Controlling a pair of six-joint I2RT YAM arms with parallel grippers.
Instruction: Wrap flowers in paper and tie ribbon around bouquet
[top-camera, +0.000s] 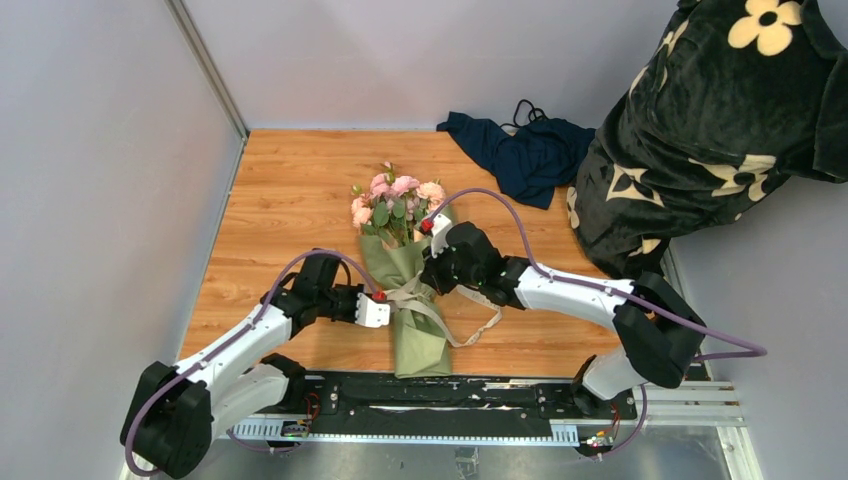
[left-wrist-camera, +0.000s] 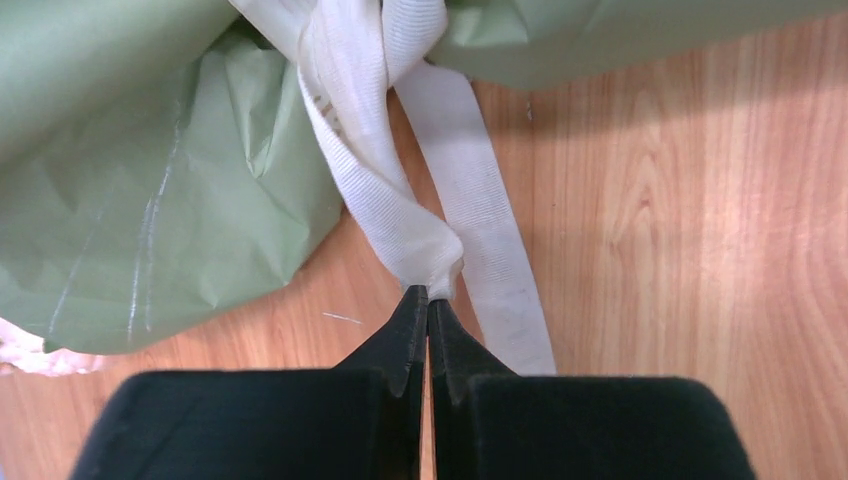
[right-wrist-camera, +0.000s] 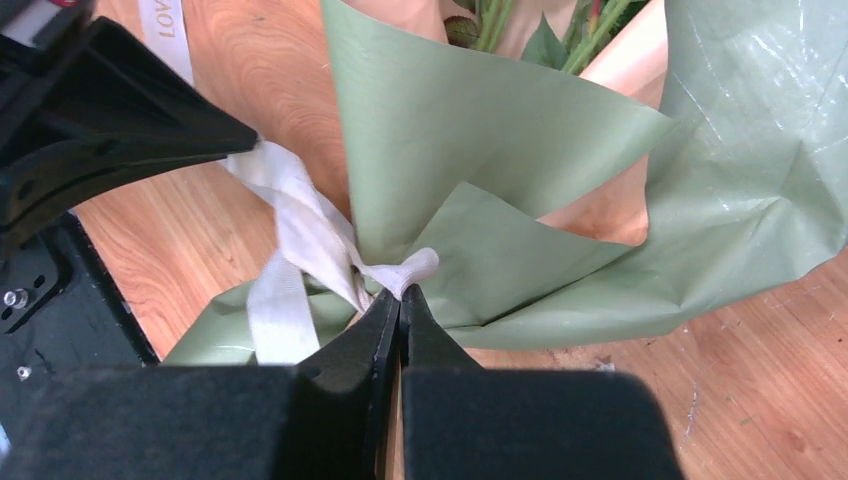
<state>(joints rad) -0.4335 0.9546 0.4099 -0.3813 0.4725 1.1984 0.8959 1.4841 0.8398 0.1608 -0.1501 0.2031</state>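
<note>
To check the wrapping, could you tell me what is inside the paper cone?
Pink flowers poke from the paper cone's wide end, stems just visible; their lower lengths are covered.

Wood-grain surface (top-camera: 290, 190) is orange-brown with a planked pattern. The left wall (top-camera: 90, 170) and back wall (top-camera: 420, 60) are pale grey and meet at an aluminium corner post (top-camera: 207, 68). A dark navy cloth (top-camera: 520, 155) lies crumpled at the far right. Black fabric with cream flower prints (top-camera: 700, 150) stands beyond the right edge. Lighting is even and the shadows are soft.
</note>
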